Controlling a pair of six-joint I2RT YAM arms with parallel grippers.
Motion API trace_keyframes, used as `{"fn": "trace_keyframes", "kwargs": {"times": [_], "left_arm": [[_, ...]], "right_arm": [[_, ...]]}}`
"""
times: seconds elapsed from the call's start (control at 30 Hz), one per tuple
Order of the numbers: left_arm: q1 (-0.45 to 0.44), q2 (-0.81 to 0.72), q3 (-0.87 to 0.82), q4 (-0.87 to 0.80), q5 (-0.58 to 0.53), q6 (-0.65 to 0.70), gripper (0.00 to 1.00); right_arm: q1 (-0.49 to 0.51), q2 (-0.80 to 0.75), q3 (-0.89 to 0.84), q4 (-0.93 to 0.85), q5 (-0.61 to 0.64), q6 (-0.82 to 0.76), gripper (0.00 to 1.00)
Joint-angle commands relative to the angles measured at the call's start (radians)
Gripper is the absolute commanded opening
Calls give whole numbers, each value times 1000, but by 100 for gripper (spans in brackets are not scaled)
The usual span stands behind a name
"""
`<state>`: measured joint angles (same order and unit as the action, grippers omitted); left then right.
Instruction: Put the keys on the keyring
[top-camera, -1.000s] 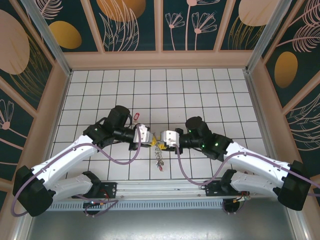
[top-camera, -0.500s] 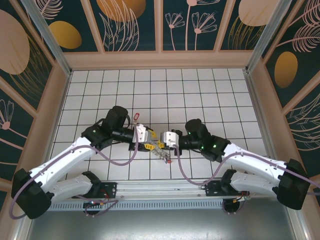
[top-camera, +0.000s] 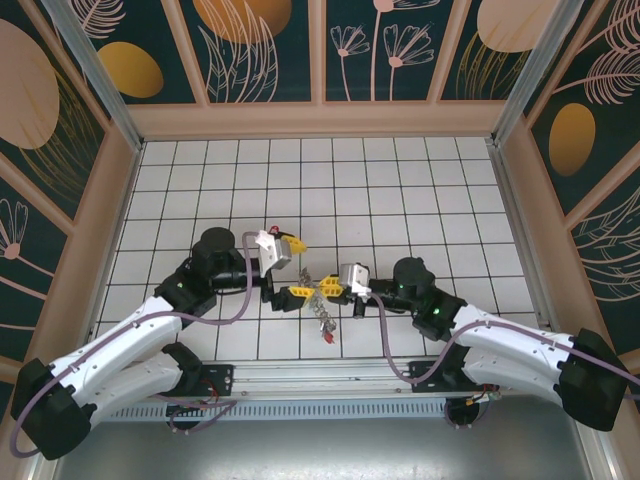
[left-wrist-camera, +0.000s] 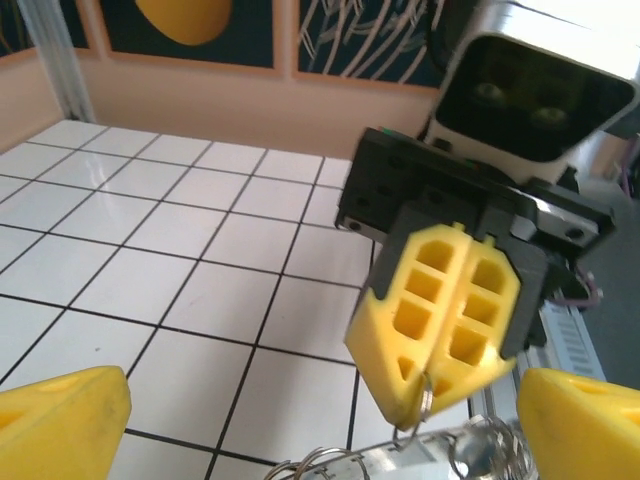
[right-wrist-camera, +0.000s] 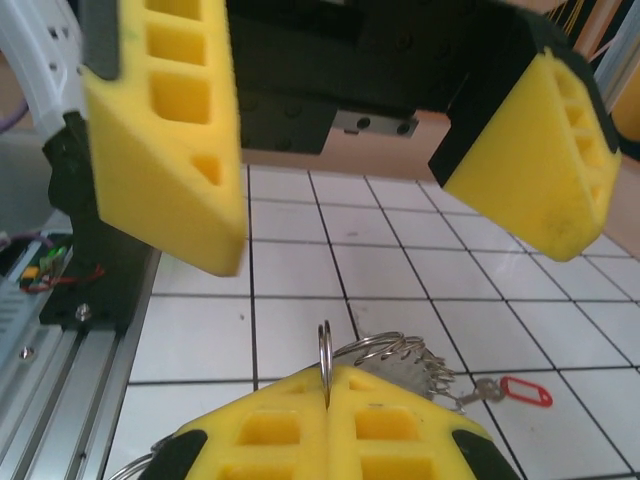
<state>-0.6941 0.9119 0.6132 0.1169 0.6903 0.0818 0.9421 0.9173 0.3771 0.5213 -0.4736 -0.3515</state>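
My right gripper (top-camera: 326, 288) is shut on a small split ring (right-wrist-camera: 325, 350) at the rim of the keyring (top-camera: 321, 312). The keyring's grey plate and its fringe of small rings (right-wrist-camera: 415, 362) trail from the pads toward the near edge. A key with a red head (right-wrist-camera: 525, 391) lies on the tiles just beyond the fringe, and a red bit (top-camera: 328, 338) shows at the cluster's lower end. My left gripper (top-camera: 292, 270) stands wide open facing the right one, its yellow fingers (right-wrist-camera: 165, 130) on either side and touching nothing. In the left wrist view the right gripper (left-wrist-camera: 420, 392) pinches the ring above the keyring (left-wrist-camera: 395, 462).
A white tiled floor (top-camera: 400, 190) lies inside patterned walls (top-camera: 320, 60). An aluminium rail (top-camera: 330, 375) with the arm bases runs along the near edge, close behind the keyring. Open tiles stretch toward the back wall.
My left gripper has opened, let go and risen slightly. The right gripper has closed on the small ring and stayed almost in place, holding the keyring alone.
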Motion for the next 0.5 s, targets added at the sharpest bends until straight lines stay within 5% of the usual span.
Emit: {"fn": "trace_keyframes", "kwargs": {"times": [0.0,0.13,0.23,0.4,0.47], "left_arm": [[-1,-23,-12,74,13,-69,99],[-2,-38,-35,131,25,-63,93],[-2,-31,-35,127,89,-9,61],[-1,22,2,47,204,124,31],[-1,47,26,19,209,143,29]], "right_arm": [[-3,-12,-16,201,-32,74,0],[-6,6,-41,307,-47,124,0],[-7,19,-78,437,-40,179,0],[-6,32,-99,544,-56,223,0],[-5,37,-96,549,-63,224,0]]}}
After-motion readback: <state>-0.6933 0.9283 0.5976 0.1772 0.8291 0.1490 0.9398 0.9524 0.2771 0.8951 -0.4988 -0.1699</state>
